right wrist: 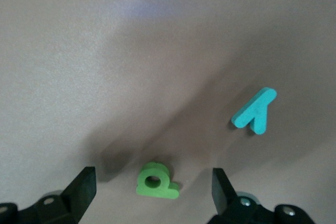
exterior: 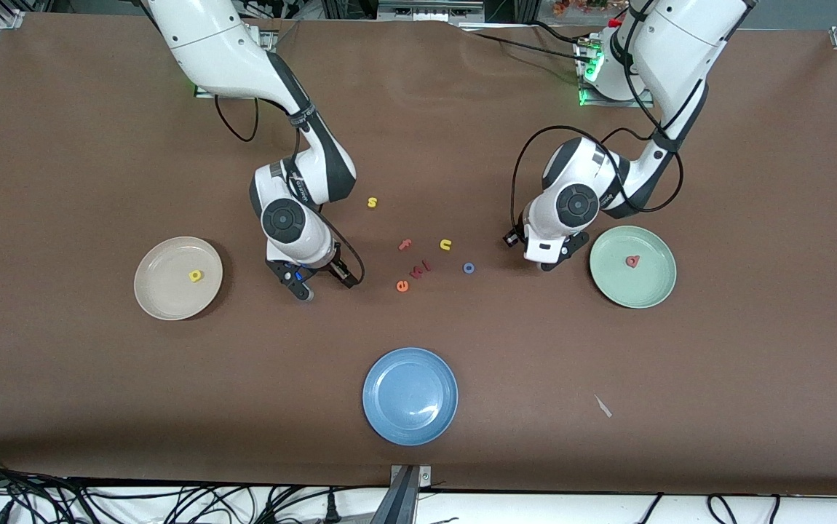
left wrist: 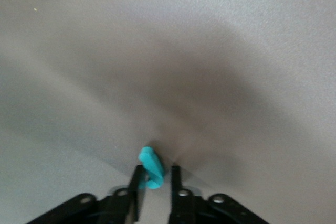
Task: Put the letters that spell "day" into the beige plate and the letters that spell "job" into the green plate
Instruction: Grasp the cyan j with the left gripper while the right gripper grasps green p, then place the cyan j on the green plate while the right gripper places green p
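Just one letter point(exterior: 195, 276) per plate point(exterior: 164, 291), but none on the blue one.

Brown table point(exterior: 84, 378): beige plate point(exterior: 160, 295), green plate point(exterior: 651, 287), blue plate point(exterior: 410, 395), scattered letters point(exterior: 413, 271).

Both arms are built of glossy white rounded shells joined by dark grey-black collars. Each wrist carries a round dark cap with a ringed centre. Thin black cables loop loosely off the forearms, most widely around the left arm. The left gripper point(left wrist: 155, 195) has slim black fingers point(left wrist: 176, 192) on a black bar with small silver screws. The right gripper point(right wrist: 152, 192) has broader black fingers point(right wrist: 81, 190), also fixed with silver screws.
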Available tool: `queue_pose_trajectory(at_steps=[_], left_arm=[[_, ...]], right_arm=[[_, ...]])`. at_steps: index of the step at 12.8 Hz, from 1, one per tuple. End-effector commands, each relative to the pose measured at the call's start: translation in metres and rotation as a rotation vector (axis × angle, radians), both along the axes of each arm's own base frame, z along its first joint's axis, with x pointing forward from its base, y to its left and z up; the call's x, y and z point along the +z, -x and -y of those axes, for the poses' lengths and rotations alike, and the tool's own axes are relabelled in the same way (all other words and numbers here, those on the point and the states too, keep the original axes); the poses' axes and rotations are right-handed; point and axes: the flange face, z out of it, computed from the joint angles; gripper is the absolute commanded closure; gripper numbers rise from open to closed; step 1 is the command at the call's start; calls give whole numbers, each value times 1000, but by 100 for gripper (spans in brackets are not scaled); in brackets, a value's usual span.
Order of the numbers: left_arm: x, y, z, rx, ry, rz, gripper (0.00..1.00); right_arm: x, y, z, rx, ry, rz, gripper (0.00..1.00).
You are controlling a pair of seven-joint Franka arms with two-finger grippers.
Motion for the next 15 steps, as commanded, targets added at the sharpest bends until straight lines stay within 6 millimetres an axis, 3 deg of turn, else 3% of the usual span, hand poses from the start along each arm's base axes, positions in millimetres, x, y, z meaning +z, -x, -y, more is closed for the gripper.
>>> queue_pose_trajectory(at_steps=[1, 4, 7, 9, 13, 15], left_arm=[[-5, 2, -3, -11, -16, 1, 100], [-1, 1, -5, -15, -18, -1, 100], [29, -5, -6, -52, -26, 0, 100], [48, -11, -20, -117, -19, -1, 100], [94, -41, -33, -213, -4, -50, 100], [107, -54, -53, -264, 20, -62, 100]], right_arm=[[0, -4, -5, -9, -3, -3, 9], [0, -4, -5, -1, -4, -2, 23], [0, -4, -5, 2, -4, -2, 35], [1, -5, -5, 4, -5, -1, 42], [1, -5, -4, 9, -3, 1, 53], [2, -6, -4, 13, -3, 3, 57]])
